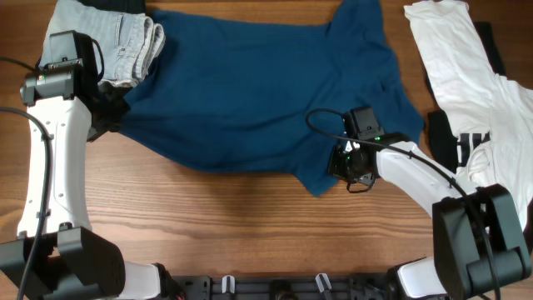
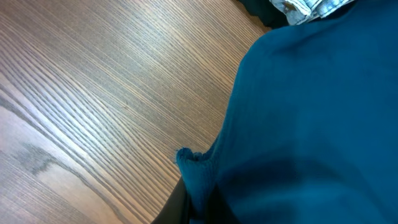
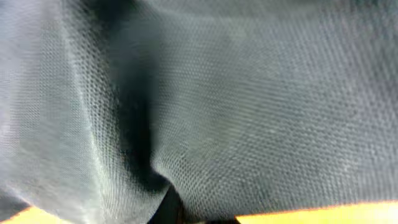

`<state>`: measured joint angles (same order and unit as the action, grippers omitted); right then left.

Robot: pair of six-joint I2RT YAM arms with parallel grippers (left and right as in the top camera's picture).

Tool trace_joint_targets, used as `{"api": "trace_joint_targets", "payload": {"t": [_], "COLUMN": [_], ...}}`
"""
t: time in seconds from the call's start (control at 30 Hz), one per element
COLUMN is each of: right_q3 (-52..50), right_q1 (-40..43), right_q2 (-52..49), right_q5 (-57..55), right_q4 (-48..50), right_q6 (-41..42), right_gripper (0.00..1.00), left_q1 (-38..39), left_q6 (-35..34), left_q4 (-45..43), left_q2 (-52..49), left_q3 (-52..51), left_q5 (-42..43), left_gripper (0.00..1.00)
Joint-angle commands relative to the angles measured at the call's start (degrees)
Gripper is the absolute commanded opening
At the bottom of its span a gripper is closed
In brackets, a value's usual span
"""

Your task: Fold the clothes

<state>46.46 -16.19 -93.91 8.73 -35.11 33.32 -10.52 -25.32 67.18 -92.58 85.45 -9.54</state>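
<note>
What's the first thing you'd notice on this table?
A big dark-blue soft-fabric shirt lies spread across the middle of the brown wooden table. The left gripper pinches its left edge and the right gripper sits at its lower right corner. A folded pale-blue denim piece lies at far left, a white garment at far right.

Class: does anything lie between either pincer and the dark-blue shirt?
Nothing visible does. The left pincer pinches the dark-blue shirt at its left edge; the right pincer is on its lower right corner. The denim piece only borders the shirt's far-left corner, and the white garment lies to the right.
</note>
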Motion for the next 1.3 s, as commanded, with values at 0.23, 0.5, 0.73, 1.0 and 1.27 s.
{"api": "trace_joint_targets", "payload": {"t": [0.23, 0.5, 0.73, 1.0, 1.27], "right_q3": [22.0, 30.6, 37.2, 41.2, 38.9], "right_q1": [13.4, 23.2, 25.2, 25.2, 25.2], "right_q2": [17.6, 26.9, 31.7, 29.9, 20.3], "right_q5": [-9.2, -8.8, -8.7, -7.2, -5.0], "right_q4": [-28.0, -36.7, -43.2, -50.6, -52.5], "right_q6": [-6.9, -12.4, -15.2, -19.4, -23.5], "right_gripper": [0.04, 0.04, 0.04, 0.04, 0.04], "left_q1": [-0.5, -0.5, -0.5, -0.5, -0.5], "left_q6": [1.4, 2.5, 2.6, 2.6, 2.6], "left_q4": [3.8, 8.4, 13.0, 17.5, 19.2], "left_q2": [10.5, 20.2, 24.4, 25.0, 21.7], "left_q3": [0.3, 0.3, 0.3, 0.3, -1.9], "left_q5": [0.5, 0.5, 0.5, 0.5, 0.5], "left_gripper": [0.04, 0.04, 0.04, 0.04, 0.04]}}
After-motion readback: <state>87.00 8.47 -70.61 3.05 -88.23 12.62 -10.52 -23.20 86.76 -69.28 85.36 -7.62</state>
